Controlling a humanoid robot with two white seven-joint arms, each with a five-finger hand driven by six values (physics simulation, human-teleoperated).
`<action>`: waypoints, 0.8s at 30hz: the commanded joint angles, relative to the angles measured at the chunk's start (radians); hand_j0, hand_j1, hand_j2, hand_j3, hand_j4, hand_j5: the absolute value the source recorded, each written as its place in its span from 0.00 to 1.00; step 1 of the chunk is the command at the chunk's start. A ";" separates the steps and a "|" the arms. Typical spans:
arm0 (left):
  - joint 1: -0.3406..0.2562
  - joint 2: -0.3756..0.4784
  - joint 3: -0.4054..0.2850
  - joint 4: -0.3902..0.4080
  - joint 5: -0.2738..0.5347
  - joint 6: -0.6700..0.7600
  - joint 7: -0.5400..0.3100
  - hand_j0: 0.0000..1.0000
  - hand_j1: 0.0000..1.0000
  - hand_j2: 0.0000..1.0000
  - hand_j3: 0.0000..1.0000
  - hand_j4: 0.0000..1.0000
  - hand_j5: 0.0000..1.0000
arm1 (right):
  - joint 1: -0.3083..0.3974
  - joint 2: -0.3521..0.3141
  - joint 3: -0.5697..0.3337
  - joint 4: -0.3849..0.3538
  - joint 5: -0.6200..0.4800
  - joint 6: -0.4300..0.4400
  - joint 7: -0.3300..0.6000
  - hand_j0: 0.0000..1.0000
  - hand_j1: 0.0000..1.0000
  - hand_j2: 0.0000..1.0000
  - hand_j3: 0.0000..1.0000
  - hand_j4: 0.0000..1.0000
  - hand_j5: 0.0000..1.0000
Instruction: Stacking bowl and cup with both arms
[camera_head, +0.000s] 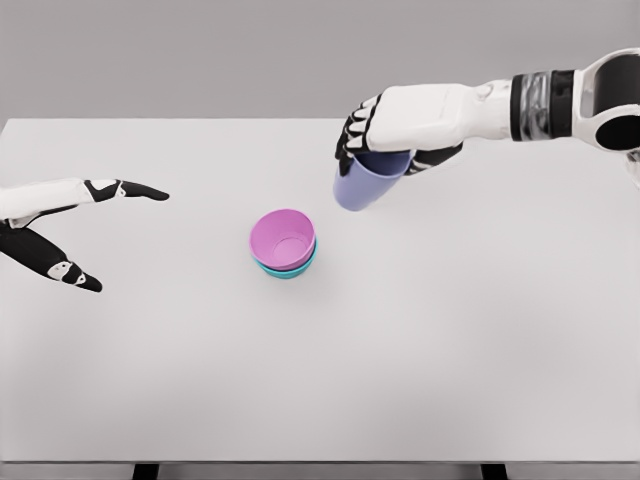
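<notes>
Two hands show, and only one carries anything. Black fingertips (352, 135) of the right hand (400, 125) curl down over the rim of the cup (362, 182), wrapped around its upper part so that the lavender body hangs below the palm. That grip from above probably leaves the cup's base free to go down into something. The cup is clear of the table (480, 340), up and to the right of the bowls and well short of being over them. Its long axis is tilted, the top under the palm toward the upper right and the base slanting down toward the lower left, roughly toward the bowls. From the hand the white right arm runs off to the upper right edge.

At the middle of the table the pink bowl (283, 238) sits nested in the teal bowl (290, 270), both mouths up, so only a teal crescent shows below the pink one. Nested that way, the pink bowl looks like the seat meant for the cup.

The left hand (60, 225) is at the left edge, well apart from the bowls, fingers straight and spread wide, thumb low, holding nothing. It seems to be waiting there, out of the cup's path.
</notes>
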 joint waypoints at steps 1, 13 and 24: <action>0.000 0.000 0.002 0.001 0.010 0.002 0.000 1.00 1.00 1.00 1.00 1.00 1.00 | 0.000 0.045 0.000 -0.002 -0.006 0.003 -0.001 0.65 0.65 0.65 0.65 0.65 0.65; 0.003 -0.014 0.002 0.015 0.007 0.002 0.000 1.00 1.00 1.00 1.00 1.00 1.00 | -0.002 0.174 0.014 -0.051 -0.006 0.003 -0.001 0.65 0.65 0.65 0.65 0.65 0.65; 0.003 -0.019 0.000 0.014 0.004 0.002 0.000 1.00 1.00 1.00 1.00 1.00 1.00 | 0.005 0.188 0.054 0.012 0.005 0.003 -0.001 0.66 0.66 0.66 0.66 0.66 0.66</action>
